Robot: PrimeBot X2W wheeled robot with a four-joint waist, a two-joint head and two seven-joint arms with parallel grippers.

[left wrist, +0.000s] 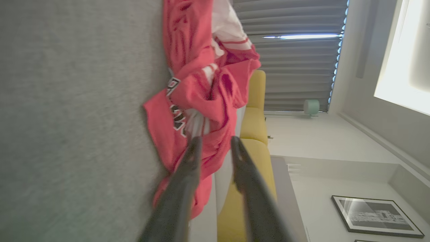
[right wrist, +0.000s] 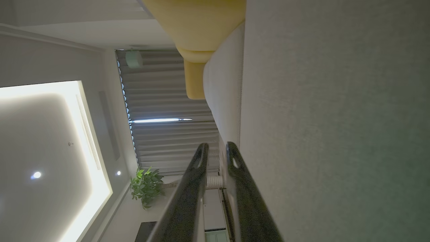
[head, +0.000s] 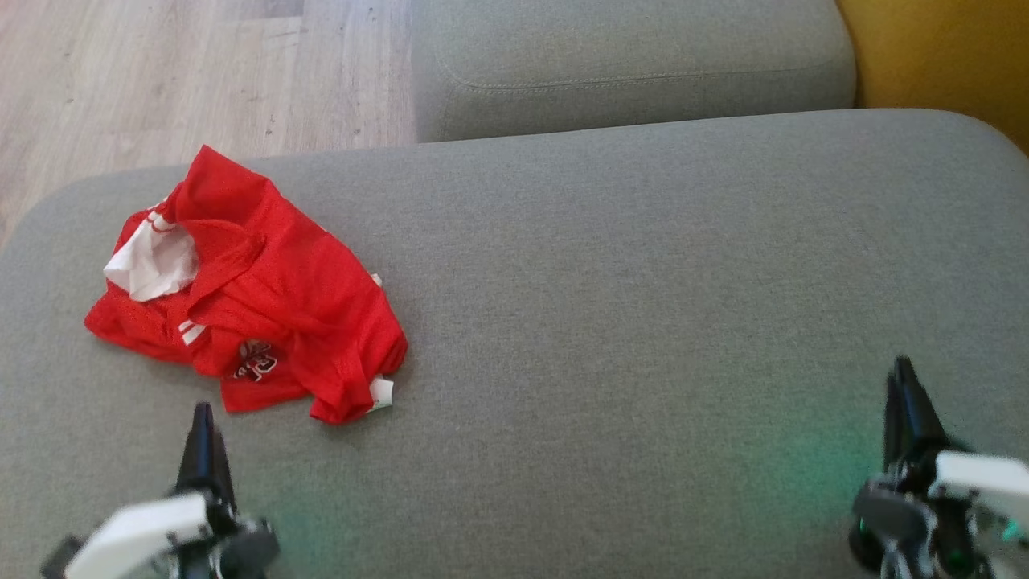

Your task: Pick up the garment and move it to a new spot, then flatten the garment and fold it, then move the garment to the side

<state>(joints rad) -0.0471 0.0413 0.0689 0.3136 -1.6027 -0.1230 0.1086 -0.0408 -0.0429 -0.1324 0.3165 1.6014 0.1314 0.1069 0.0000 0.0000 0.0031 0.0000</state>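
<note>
A crumpled red garment point(head: 265, 297) with white patches and a printed logo lies on the left part of the grey cushion point(head: 643, 281). My left gripper point(head: 201, 418) hovers at the lower left, its tips just short of the garment's near edge. In the left wrist view the left gripper point(left wrist: 216, 140) is open, its dark fingers point(left wrist: 188, 168) apart with nothing between them and the garment point(left wrist: 201, 90) right ahead. At the lower right, far from the cloth, my right gripper point(head: 904, 386) sits over bare cushion. The right wrist view shows the right gripper point(right wrist: 216, 146) open by a narrow gap and holding nothing.
A second grey cushion point(head: 627, 64) sits behind the first. Wooden floor point(head: 161, 72) lies past the cushion's far left edge, and a yellow seat point(head: 949, 56) stands at the far right. The cushion's middle and right are bare fabric.
</note>
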